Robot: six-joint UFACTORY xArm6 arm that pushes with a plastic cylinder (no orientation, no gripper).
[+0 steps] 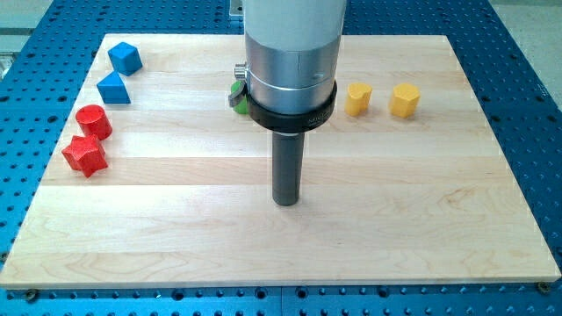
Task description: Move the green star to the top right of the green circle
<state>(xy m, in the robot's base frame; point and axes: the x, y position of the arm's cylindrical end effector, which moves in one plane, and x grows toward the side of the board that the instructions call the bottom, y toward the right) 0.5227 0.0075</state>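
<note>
My tip [286,201] rests on the wooden board [281,237] near its middle. A small part of a green block [237,104] shows at the left edge of the arm's silver body, above and left of my tip. Its shape cannot be made out. The rest of it, and any other green block, is hidden behind the arm. My tip is apart from the visible green piece, well below it.
A blue cube-like block [125,58] and a blue triangle block [113,88] sit at the top left. A red cylinder [93,121] and a red star [85,155] lie below them. Two yellow blocks [357,98] [404,100] sit right of the arm.
</note>
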